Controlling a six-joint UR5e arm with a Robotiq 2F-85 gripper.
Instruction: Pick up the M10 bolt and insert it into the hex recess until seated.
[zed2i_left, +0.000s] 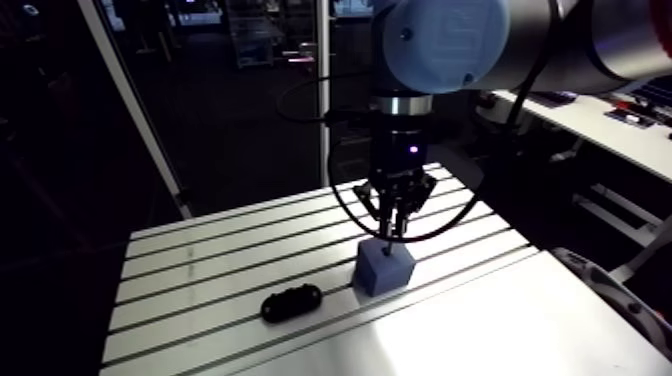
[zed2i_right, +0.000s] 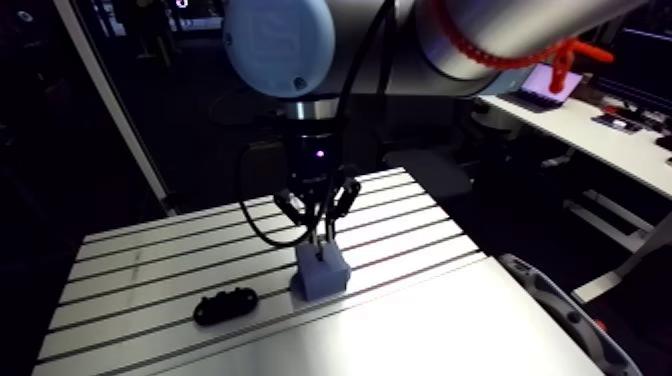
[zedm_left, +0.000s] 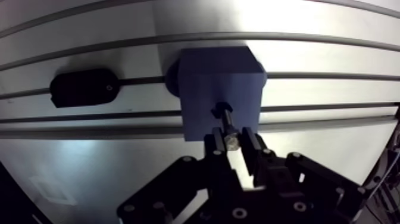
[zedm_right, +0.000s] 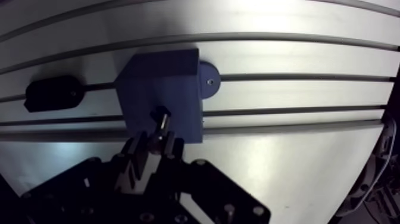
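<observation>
Seemingly moments from insertion, the small, dark metal M10 bolt (zedm_left: 227, 123) hangs upright in the robot's jaws over a matte blue plastic cube-shaped block (zedm_left: 208, 83), which stands near the middle of the slotted aluminium tabletop (zedm_left: 309, 149). The jaws are closed almost fully, their two black fingers (zedm_left: 212, 156) pinching the bolt's upper end with only its width between them. The bolt's lower end meets the dark hex recess (zedm_left: 221, 109) in the block's top face; how deep it sits cannot be told, and it does not look seated. By all appearances the bolt is light, rigid and hard, with a slick metal surface that could pivot or slide in a two-point pinch, so a grip high on it, square across the shank, looks the soundest hold, leaving the lower length free to enter. The fit will likely tolerate little tilt: a bolt leaning off vertical may catch on the rim of the recess instead of dropping home. A round blue foot (zedm_right: 208, 80) with a centre screw juts from the block's base, suggesting the block is fastened down. To the left and slightly nearer, well apart from the block, lies a black oblong plastic part (zed2i_left: 291, 302) across one slot; nothing stands between the jaws and the recess.
</observation>
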